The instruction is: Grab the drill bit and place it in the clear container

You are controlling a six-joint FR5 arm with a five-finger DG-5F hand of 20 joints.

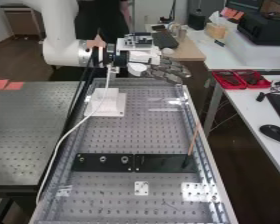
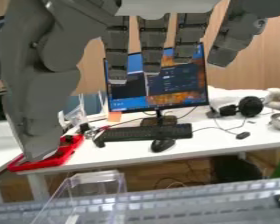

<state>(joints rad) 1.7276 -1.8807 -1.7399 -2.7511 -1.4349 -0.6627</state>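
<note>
Bare metal full of small holes, the near stretch of the tabletop point(image 1: 111, 202) carries small bright plates point(image 1: 142, 188) and sits between raised side rails. Farther along, two black strips point(image 1: 165, 163) lie end to end across it; one bears three round metal fittings point(image 1: 103, 159). A thin orange-brown rod point(image 1: 193, 138) with a dark lower end leans up from the other strip. Beyond stands a white block point(image 1: 107, 102), with a white cable point(image 1: 71, 131) sweeping past it down from the arm point(image 1: 61, 40).

The clear container point(image 1: 165, 102) sits toward the far end, near the right-hand rail. The drill bit is too small to tell among what lies there. Over the far end hangs the hand point(image 1: 165, 69), fingers straight and spread, thumb well apart, pinching nothing.

Another perforated table point(image 1: 31, 120) flanks the left, over a brown floor point(image 1: 14, 55). To the right, a white desk point(image 1: 254, 107) bears red trays point(image 1: 238, 79), a mouse point(image 1: 275, 133), a keyboard point(image 2: 146, 132), a monitor point(image 2: 134, 87) and headphones point(image 2: 249, 106), before a wood-toned wall point(image 2: 264, 60).
</note>
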